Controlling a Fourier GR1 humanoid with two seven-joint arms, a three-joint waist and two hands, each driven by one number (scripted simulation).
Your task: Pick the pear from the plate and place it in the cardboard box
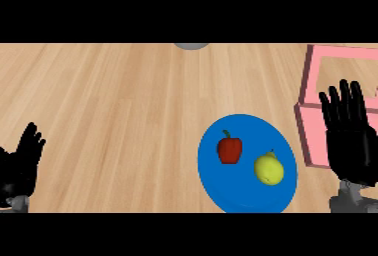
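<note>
Head view, looking steeply down on a pale wooden counter (111, 100) with lengthwise grain. The landmark is the round blue plate (244, 197), which lies toward the right of the counter near the lower edge. On the plate sit two items, close together but apart: a small red bell pepper with a dark stem (229, 149) on the plate's left half, and a yellow-green pear with a short stem (269, 169) just right of and slightly below the pepper, toward the plate's right rim. Neither hand touches the pear.

Just right of the plate stands a pink open-topped box with low walls (310, 75); it runs from beside the plate's right rim up toward the top right corner, and its lower part is covered by the right hand. At the top edge, above and left of the plate, a small grey rounded object (193, 45) is cut off by the border; what it is cannot be told.

The right hand (351, 142), black on a grey wrist, shows right of the plate and over the box's near wall, palm flat, fingers straight and slightly spread, pointing away; it holds nothing. The left hand (21, 165) shows far left of the plate at the view's edge, fingers straight and upward, resting and empty.
</note>
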